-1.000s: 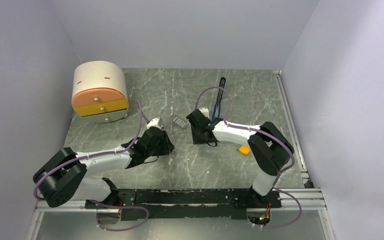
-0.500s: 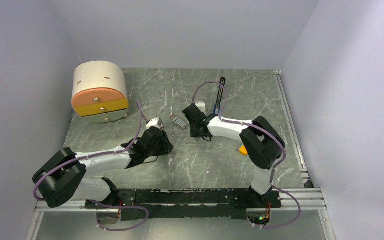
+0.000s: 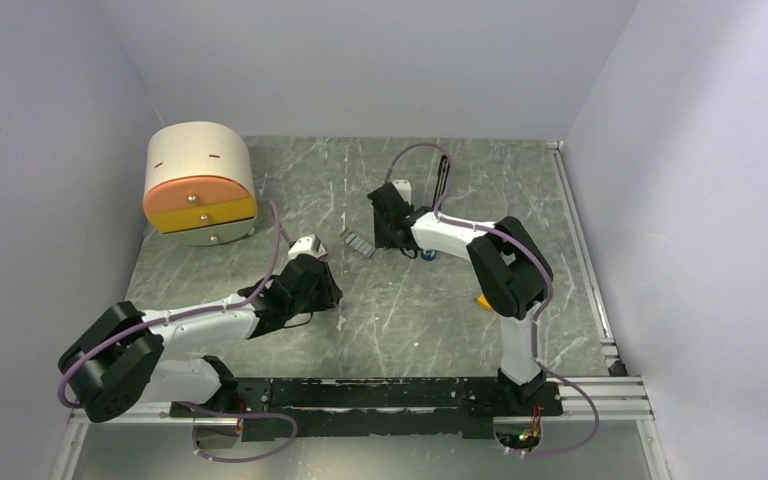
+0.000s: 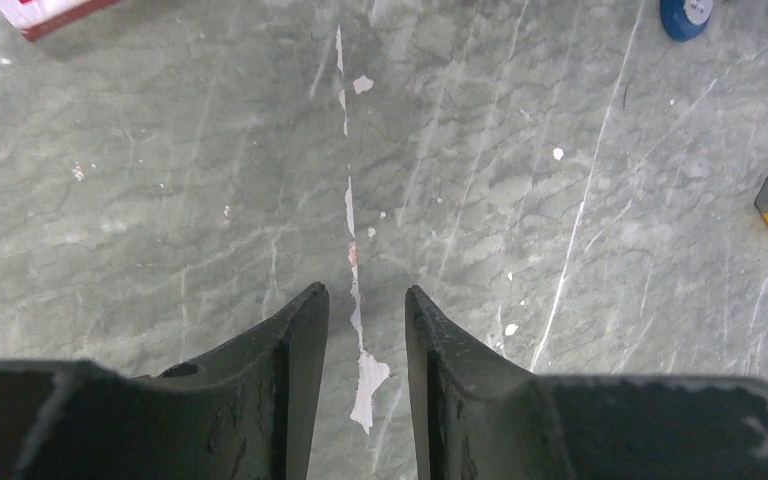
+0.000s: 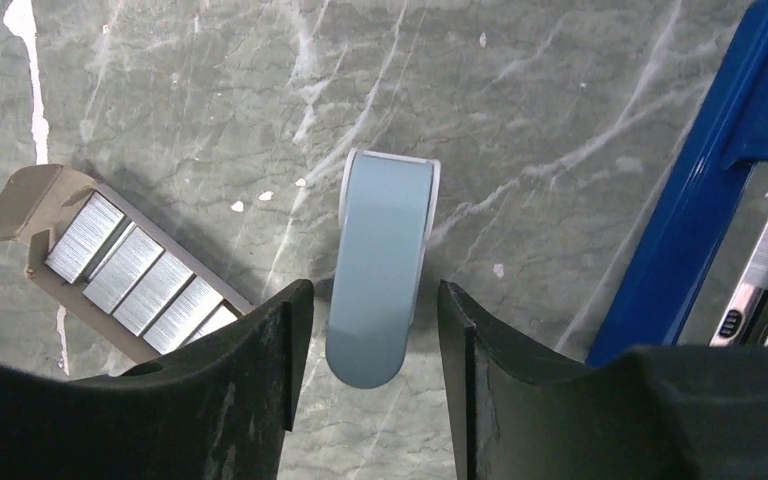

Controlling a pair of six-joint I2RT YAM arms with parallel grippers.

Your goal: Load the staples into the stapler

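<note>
Right end effector (image 5: 373, 300) spread astride pale-blue piece (image 5: 380, 250) (staples (image 5: 130, 270) nearby); left end effector (image 4: 365, 295) slightly parted.

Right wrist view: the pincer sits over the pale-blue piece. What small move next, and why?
Probably slide the right pincer left onto the staples. Its fingers stand open either side of the pale-blue piece without gripping it, and that piece is not what gets loaded. The staples lie in their open tray just left; the stapler lies to the right.
</note>
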